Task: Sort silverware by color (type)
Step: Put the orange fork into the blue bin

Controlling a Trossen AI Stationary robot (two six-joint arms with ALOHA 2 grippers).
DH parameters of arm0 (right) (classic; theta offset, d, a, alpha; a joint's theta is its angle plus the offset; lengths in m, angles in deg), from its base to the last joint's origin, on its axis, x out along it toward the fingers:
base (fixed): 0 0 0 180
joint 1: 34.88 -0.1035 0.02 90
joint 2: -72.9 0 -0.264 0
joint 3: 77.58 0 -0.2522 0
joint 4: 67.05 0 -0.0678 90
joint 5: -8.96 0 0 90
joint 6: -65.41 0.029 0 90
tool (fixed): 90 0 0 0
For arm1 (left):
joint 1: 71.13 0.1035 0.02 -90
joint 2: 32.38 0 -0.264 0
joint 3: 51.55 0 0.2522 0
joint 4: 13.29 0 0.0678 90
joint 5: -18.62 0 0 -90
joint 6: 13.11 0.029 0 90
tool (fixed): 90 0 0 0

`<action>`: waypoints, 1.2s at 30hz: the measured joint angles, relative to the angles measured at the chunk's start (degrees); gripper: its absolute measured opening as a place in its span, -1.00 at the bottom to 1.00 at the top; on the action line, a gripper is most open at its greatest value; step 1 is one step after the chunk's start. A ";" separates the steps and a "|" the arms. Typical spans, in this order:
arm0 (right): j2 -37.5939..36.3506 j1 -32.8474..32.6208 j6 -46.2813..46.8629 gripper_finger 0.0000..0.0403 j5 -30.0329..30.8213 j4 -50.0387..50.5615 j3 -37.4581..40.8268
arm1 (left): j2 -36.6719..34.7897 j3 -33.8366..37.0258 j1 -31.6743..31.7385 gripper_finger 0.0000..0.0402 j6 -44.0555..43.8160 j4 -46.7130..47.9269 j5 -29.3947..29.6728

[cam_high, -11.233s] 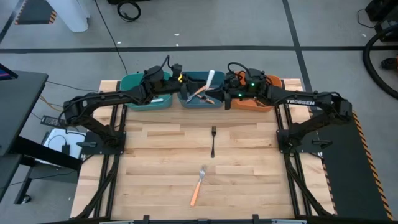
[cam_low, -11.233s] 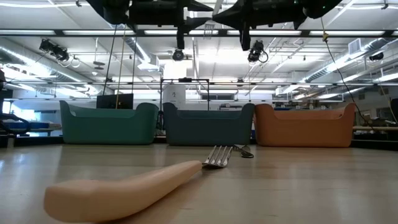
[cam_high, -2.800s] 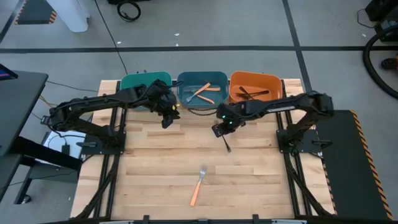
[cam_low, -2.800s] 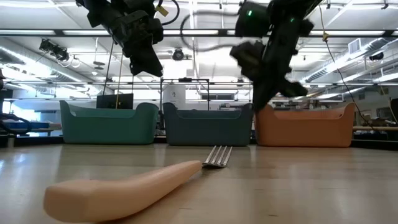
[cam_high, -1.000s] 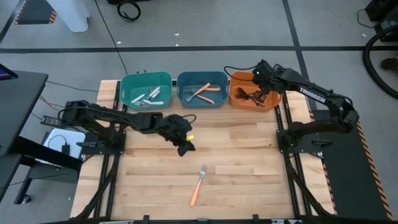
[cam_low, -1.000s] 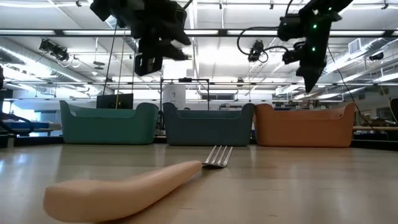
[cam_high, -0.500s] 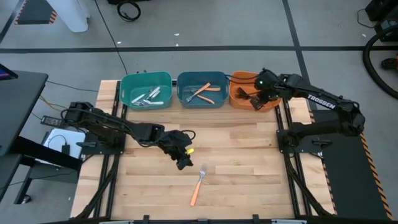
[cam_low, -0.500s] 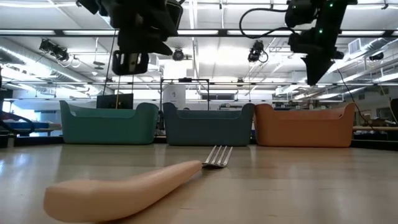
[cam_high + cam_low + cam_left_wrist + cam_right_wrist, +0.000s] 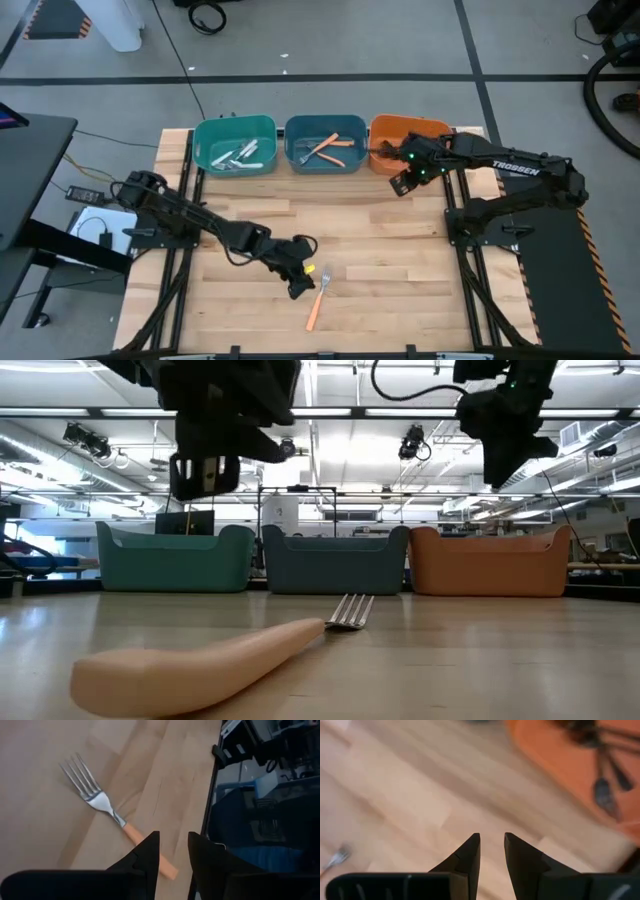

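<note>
Left gripper (image 9: 302, 285) (fingers apart, empty) just beside orange-handled fork (image 9: 317, 299) on table (image 9: 400, 250)

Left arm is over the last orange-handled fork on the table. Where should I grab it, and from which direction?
Take the orange-handled fork by its orange handle, near mid-length, coming straight down with the left hand and fingers straddling the handle. It lies flat on the table, tines toward the bins, and the handle looks thicker than the thin metal neck, so probably easier to pinch.
</note>
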 joint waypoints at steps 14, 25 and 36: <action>0.09 -13.32 3.96 -0.52 0.13 -16.17 0.00 | 8.93 0.03 -1.75 -0.45 -3.79 -4.94 1.95; 4.33 -20.05 3.90 -0.52 -11.87 -34.61 0.00 | 7.11 0.03 -2.32 -0.45 -0.04 -11.34 1.76; 18.13 -29.65 -15.01 -0.52 -13.94 -53.72 0.04 | -7.35 0.01 0.88 -0.45 8.00 -7.16 2.02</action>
